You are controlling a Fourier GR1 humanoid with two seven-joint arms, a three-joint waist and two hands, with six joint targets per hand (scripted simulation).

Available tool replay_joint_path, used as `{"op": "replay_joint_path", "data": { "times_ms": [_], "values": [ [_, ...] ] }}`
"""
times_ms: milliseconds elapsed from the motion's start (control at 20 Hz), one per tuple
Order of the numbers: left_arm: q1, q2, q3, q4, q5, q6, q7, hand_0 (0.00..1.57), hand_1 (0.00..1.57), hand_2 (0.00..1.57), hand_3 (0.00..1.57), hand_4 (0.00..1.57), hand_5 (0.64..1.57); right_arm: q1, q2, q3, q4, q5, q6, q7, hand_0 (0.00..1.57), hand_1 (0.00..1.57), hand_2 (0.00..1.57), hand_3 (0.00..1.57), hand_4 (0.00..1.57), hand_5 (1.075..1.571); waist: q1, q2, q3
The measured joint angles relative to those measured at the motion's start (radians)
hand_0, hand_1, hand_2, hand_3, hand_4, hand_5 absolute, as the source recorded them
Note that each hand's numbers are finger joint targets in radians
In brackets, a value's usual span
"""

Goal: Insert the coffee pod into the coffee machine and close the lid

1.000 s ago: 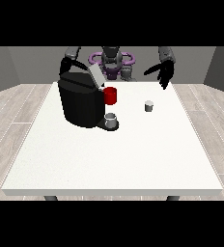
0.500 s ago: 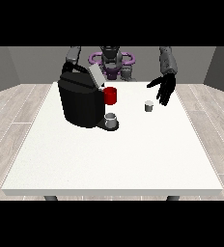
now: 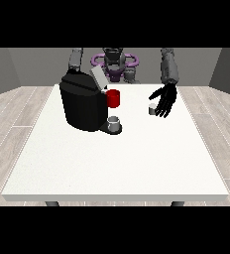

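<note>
A black coffee machine stands on the left half of the white table, its grey lid tilted up and open. A red part juts from its front above a small grey cup on the drip stand. The small grey coffee pod sits on the table to the right. The hand at the view's right hovers just beside the pod with fingers spread and pointing down, open. The other hand is hidden behind the machine; only its forearm shows.
The robot's torso is at the far edge. The table's near half and right side hold nothing else.
The hand at the view's right has moved down and inward toward the pod, from above the far edge to right beside it. The machine and pod have not moved.
</note>
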State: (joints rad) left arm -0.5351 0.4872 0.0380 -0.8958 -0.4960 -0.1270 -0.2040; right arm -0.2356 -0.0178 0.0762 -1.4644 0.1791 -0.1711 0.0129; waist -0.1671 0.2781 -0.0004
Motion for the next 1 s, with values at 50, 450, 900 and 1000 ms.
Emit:
{"op": "replay_joint_path", "data": {
  "times_ms": [50, 450, 900, 1000],
  "values": [
    [-0.005, -0.011, -0.010, 0.011, -0.020, 0.020, -0.005, 0.84, 0.84, 0.92, 0.76, 0.30, 1.571, -0.007, 0.004, 0.009, 0.004, 0.005, -0.015, 0.015, 0.00, 0.00, 0.00, 0.00, 0.00, 1.571, 0.006, -0.003, 0.0002],
    [-0.055, -0.012, -0.071, 0.080, -0.167, 0.117, -0.039, 0.76, 0.76, 0.95, 0.81, 0.34, 1.571, -0.041, -0.005, -0.011, 0.050, -0.014, 0.016, 0.013, 0.00, 0.00, 0.00, 0.00, 0.00, 1.571, -0.005, 0.002, 0.0005],
    [-0.079, 0.001, -0.133, 0.183, -0.297, 0.102, -0.037, 0.76, 0.76, 0.98, 0.86, 0.40, 1.571, -0.028, -0.002, -0.023, 0.097, -0.028, 0.029, -0.026, 0.00, 0.00, 0.00, 0.00, 0.00, 1.571, -0.011, -0.013, 0.0017],
    [-0.095, 0.011, -0.125, 0.216, -0.307, 0.098, -0.064, 0.87, 0.87, 1.02, 0.92, 0.41, 1.571, -0.026, 0.001, -0.024, 0.095, -0.028, 0.023, -0.022, 0.00, 0.00, 0.00, 0.00, 0.00, 1.571, -0.013, -0.012, 0.0012]
  ]
}}
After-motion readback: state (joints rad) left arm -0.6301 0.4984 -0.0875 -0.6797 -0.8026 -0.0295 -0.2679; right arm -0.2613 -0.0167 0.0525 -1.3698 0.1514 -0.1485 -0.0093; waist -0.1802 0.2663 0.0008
